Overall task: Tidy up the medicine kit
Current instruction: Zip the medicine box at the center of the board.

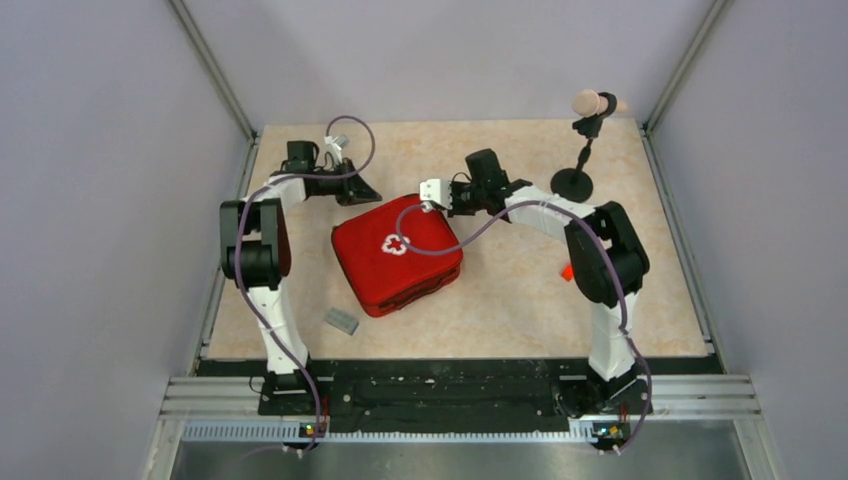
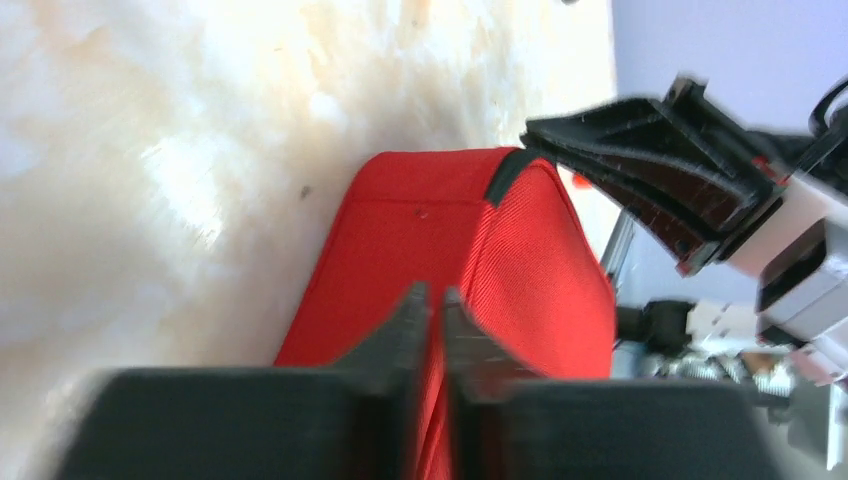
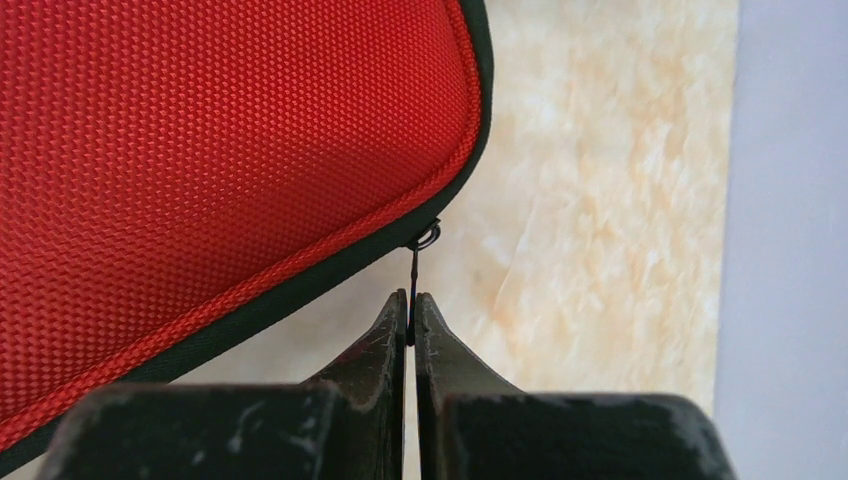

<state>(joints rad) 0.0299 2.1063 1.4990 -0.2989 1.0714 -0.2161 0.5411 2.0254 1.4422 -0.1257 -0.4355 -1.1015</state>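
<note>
there — right hand pinching zipper pull on medicine kit.

The worktop carries one red kit showing one white cross and one zip pull, one small grey block, one tiny orange-red block and one black stand. There are two arms, left and right, each with two fingers and one purple cable.
</note>
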